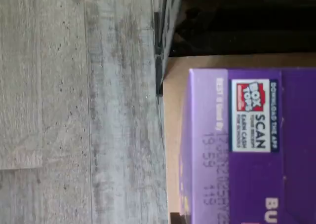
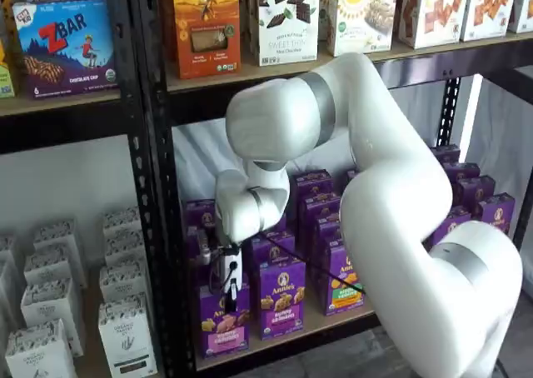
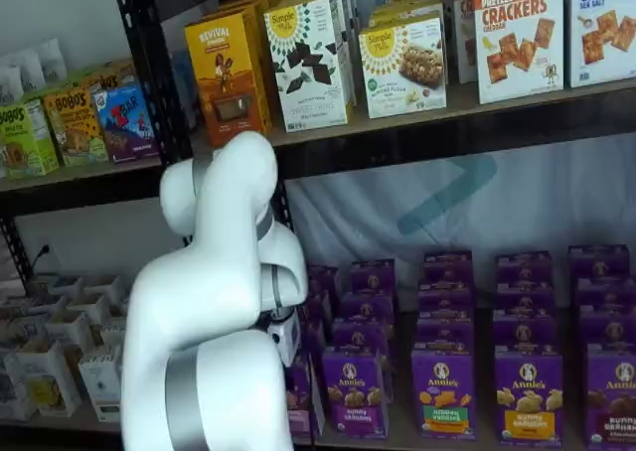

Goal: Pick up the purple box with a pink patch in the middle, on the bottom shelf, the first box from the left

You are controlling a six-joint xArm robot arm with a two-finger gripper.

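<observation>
The purple box [image 2: 223, 321] with a pink panel stands upright at the left end of the bottom shelf [image 2: 333, 321], at its front edge. My gripper [image 2: 230, 298] hangs right at the box's top front; its black fingers show only as a dark patch against the carton, so no gap can be read. The wrist view shows the box's purple top [image 1: 247, 174] with a Box Tops label, close up, on the tan shelf board [image 1: 173, 110]. In a shelf view the arm hides most of the box [image 3: 298, 396]; the gripper's white body [image 3: 286, 334] shows above it.
Another purple Annie's box [image 2: 281, 299] stands close on the right, with more rows behind. A black perforated upright [image 2: 162, 228] stands just left of the box. White cartons [image 2: 125, 336] fill the neighbouring bay. The dark higher shelf board [image 2: 291, 82] is above. Grey floor [image 1: 74, 110] lies below.
</observation>
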